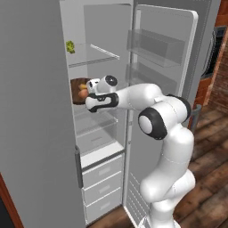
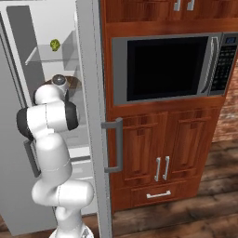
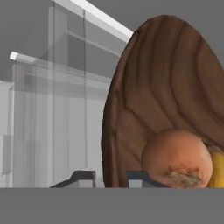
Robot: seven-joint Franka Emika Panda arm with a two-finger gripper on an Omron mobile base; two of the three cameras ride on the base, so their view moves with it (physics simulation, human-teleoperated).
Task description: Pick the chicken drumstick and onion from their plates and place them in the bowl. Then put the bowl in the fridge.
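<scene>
Inside the open fridge [image 1: 104,147], the bowl [image 3: 175,87] holds the onion [image 3: 177,157] and drumstick [image 3: 217,170]; the pincer [image 3: 109,178] straddles its rim, narrowly parted.

Dark brown wood with bold grain on the bowl [image 3: 175,78], smooth matt skin on the reddish onion [image 3: 177,157], clear glass on the shelves [image 1: 93,54] inside the brushed grey-silver fridge [image 1: 35,111], glossy reddish wood on the cabinets [image 2: 158,139].
</scene>
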